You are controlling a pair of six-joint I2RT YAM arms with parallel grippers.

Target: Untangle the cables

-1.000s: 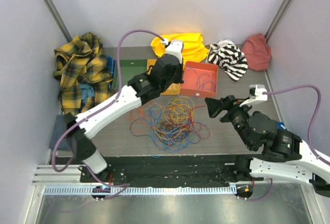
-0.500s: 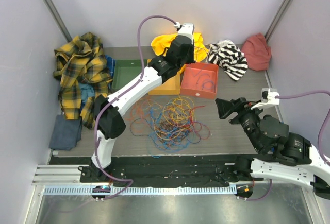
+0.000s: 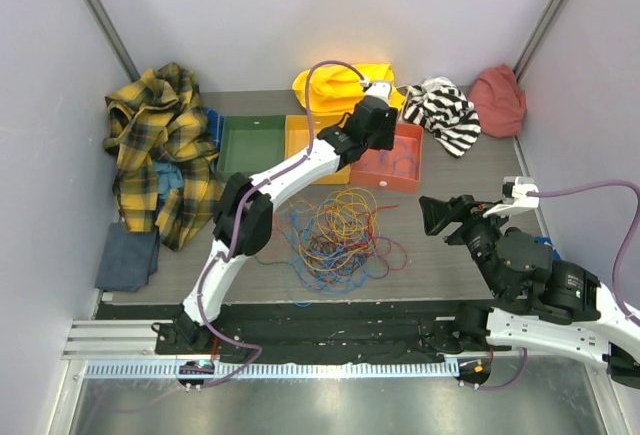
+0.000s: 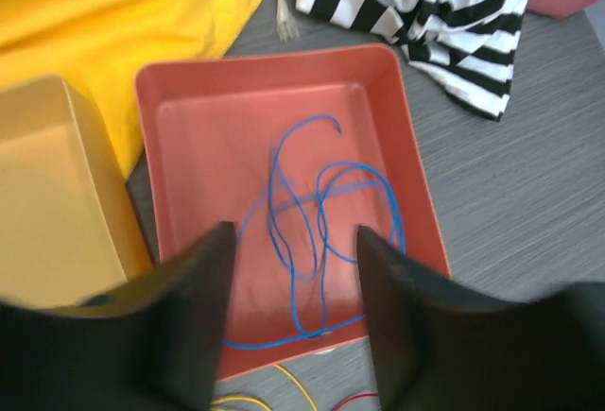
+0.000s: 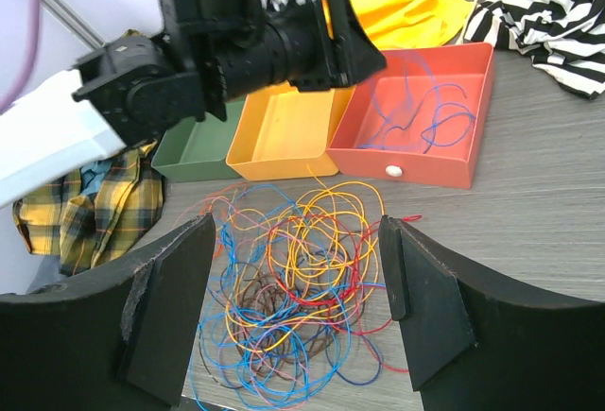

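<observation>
Cables: tangled heap mid surface, just in front of trays. Heap roughly round, slightly wider left-to-right, no single heading; thin loops cross every way. Orange and yellow coils on top, blue and red strands trailing at edges, dark ones near centre. Separate blue cable looped inside red tray, apart from heap. Left tool over that tray, fingers spread, nothing held. Right tool well right of heap, facing it, fingers spread, empty. Yellow tray, green tray left of red one.
</observation>
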